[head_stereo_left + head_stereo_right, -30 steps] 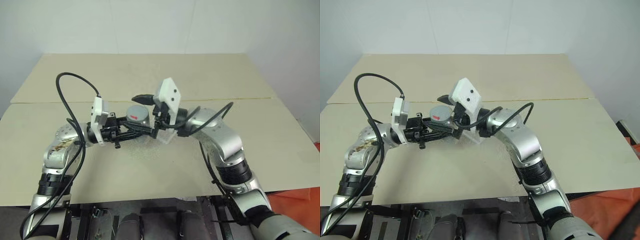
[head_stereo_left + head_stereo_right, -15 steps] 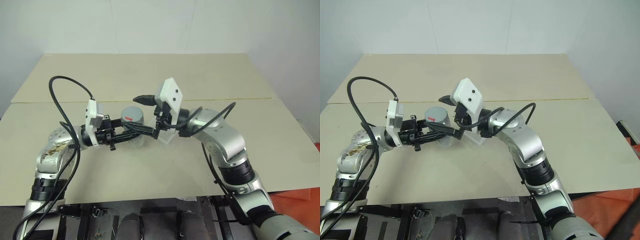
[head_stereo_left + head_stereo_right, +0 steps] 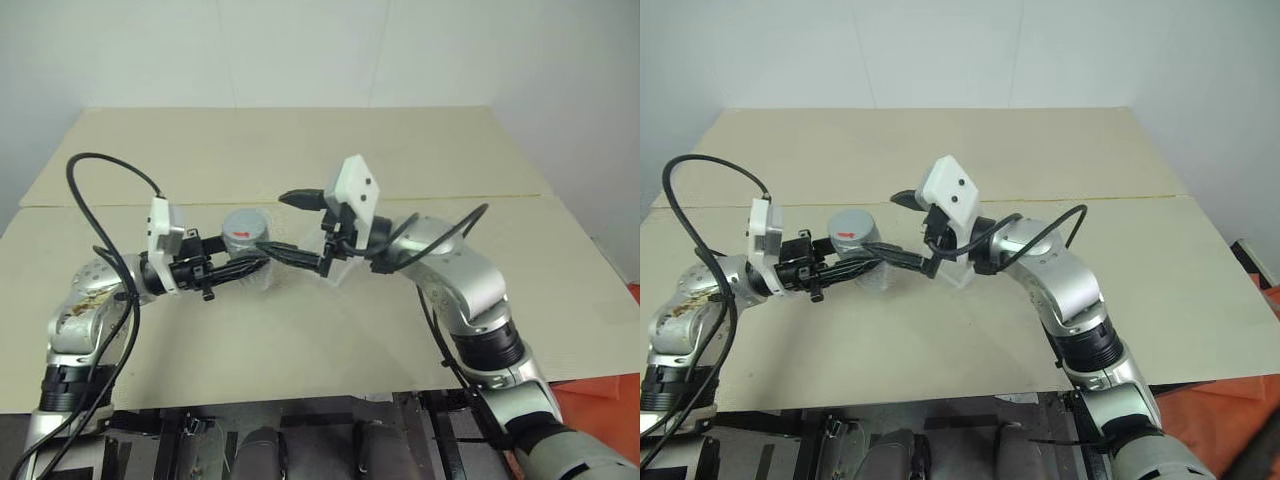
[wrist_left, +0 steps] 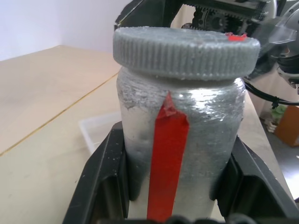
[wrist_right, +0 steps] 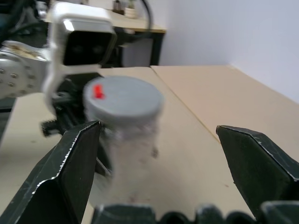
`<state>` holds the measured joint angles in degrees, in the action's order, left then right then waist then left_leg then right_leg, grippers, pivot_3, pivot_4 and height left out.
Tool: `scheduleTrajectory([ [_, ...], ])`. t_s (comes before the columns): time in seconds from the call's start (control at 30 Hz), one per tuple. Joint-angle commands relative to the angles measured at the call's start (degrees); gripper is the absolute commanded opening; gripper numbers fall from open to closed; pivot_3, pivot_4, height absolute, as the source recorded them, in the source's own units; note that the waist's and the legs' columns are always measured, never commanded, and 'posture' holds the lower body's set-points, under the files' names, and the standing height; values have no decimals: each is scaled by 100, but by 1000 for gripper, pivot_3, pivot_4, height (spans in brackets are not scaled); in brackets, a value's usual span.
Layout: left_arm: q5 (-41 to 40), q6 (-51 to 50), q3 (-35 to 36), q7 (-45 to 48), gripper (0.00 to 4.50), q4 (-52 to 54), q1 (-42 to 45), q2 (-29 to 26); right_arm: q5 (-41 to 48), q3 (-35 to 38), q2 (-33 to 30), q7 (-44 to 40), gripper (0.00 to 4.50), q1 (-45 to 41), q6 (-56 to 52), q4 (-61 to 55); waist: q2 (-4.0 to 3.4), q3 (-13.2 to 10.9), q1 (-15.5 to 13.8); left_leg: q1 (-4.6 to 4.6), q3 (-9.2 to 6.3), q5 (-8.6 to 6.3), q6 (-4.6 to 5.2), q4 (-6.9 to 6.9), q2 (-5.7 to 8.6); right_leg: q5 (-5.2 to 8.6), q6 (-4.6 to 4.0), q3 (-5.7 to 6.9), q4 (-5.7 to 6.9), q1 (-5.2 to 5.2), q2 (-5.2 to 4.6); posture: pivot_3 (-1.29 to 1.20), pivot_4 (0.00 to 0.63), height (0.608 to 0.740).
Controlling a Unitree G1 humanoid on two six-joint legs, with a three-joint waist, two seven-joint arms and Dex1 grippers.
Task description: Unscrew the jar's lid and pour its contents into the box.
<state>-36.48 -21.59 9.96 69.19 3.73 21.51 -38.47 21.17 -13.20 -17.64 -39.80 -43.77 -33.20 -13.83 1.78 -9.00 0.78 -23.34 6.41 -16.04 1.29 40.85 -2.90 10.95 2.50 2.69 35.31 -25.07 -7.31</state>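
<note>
One small jar (image 4: 180, 140), its clear body marked by a strip of red tape, was held upright above the table (image 3: 300, 330), the two black fingers (image 4: 100, 186) of the left gripper (image 3: 262, 256) clamped on its lower body from either side. Its ribbed grey lid (image 4: 187, 50), carrying a small red mark on top, sat screwed down and overhung the body a little. The jar looked rigid and light enough for one gripper, though its crinkled surface appeared smooth and could turn in the grip once the lid was twisted; a firm hold low on the body, as seen here, seemed the right purchase, leaving the lid free. The lid's ribbed rim offered the best grip for the other gripper, taken squarely across its width. What the jar held could not be made out. The right gripper (image 3: 298, 228) stood just beside the jar at the height of the lid, its fingers (image 5: 70, 163) spread wide apart and touching nothing, the lid lying between and ahead of them in the right wrist view. One shallow clear plastic box (image 3: 958, 273) lay on the table below the right wrist, near the jar; being thin and light, it might slide if bumped. In all: one jar, one lid, one box, two grippers.
</note>
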Motion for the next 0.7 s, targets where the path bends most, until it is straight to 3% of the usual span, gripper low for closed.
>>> scheduleTrajectory([
  [0.03,-196,37,88,129,1908,340,-8,-71,-36,299,-57,194,4481,6,-41,-100,0,0,-13,0,0,0,0,0,0,0,0,0,0,1,0,0,150,740],
  [0.4,0,184,-127,204,1908,-196,360,79,358,423,-408,-252,4481,263,-170,-584,0,0,-6,2,0,-1,2,0,0,0,0,0,-15,1,0,0,150,740],
  [0.7,263,451,-536,547,1908,-740,800,336,399,165,237,6,4481,-105,-239,-463,0,0,7,2,1,-1,2,0,1,0,0,0,-8,1,0,0,150,740],
])
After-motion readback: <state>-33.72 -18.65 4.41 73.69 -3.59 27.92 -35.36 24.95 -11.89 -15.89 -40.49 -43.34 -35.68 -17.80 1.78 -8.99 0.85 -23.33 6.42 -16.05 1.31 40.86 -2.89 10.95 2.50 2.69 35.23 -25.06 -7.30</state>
